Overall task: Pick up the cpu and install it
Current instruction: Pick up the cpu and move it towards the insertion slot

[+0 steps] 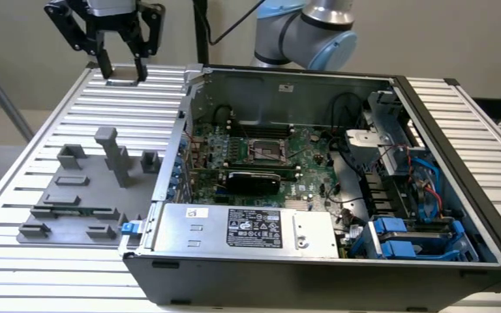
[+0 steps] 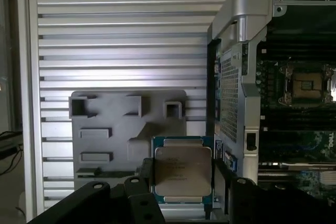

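Surface: ribbed metal surface (image 1: 24, 150) lies below my fingers (image 1: 102, 62).
Fingers: clamped on the cpu (image 2: 182, 174), by its opposite edges, carried in the air.
Slip risk: the edge grip looks thin; a jolt could tilt or drop it.
Socket risk: socket (image 1: 263, 151) sits well away from my fingers inside the computer case (image 1: 320, 277); a skewed approach could damage the contacts.

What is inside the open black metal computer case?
A green motherboard with a square socket, a silver power supply box and blue brackets. The box covers whatever lies beneath.

Silver-grey arm (image 1: 313, 19) with pale blue joint caps, black cable (image 1: 240, 24), black linkage gripper (image 1: 122, 70)
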Motion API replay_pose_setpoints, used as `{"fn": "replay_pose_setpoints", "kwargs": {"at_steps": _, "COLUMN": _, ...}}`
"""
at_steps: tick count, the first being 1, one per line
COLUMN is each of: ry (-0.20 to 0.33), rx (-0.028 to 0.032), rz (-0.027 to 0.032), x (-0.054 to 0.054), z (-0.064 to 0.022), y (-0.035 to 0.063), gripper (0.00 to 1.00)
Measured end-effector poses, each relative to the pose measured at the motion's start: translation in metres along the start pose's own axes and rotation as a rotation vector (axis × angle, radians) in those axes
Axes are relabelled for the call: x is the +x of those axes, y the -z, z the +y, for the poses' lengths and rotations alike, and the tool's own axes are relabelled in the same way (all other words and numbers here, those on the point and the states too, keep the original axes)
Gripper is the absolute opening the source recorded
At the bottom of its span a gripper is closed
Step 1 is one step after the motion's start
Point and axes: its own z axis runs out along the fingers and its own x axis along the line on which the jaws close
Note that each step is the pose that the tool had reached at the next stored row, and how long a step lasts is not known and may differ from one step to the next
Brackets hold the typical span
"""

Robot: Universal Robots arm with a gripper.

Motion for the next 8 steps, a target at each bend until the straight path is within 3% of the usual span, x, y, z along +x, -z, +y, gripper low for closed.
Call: {"fn": "replay_pose_setpoints", "kwargs": {"at_steps": 8, "ry": 0.000, "rx": 0.0000, "rz": 0.0000, "x": -0.036, "z": 0.0056, "y": -0.0001, "gripper": 0.55}}
